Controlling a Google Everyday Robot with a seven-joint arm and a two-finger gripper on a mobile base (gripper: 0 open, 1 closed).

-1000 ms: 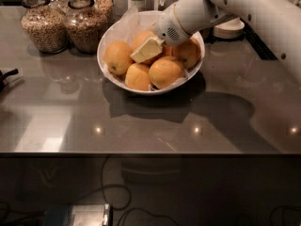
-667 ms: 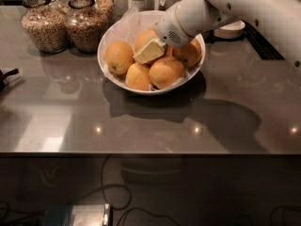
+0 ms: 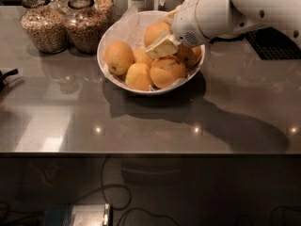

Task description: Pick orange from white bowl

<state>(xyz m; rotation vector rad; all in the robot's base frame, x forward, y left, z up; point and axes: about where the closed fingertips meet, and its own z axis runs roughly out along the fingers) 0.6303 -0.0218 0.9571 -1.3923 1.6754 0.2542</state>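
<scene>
Gripper (image 3: 162, 46) inside white bowl (image 3: 109, 34), right of centre, cream tip low among fruit. Arm enters from upper right. Orange (image 3: 155, 31) at back of bowl, directly behind tip, contact apparent; grip state: cannot tell. Four more oranges in front and left, one to right under wrist. Bowl lined with crinkled paper, sits on dark grey glossy counter (image 3: 141, 126). Two grain-filled glass jars (image 3: 63, 25) near bowl, left. Black ribbed mat (image 3: 275, 44) at right edge. Cables (image 3: 113, 197) below counter.
</scene>
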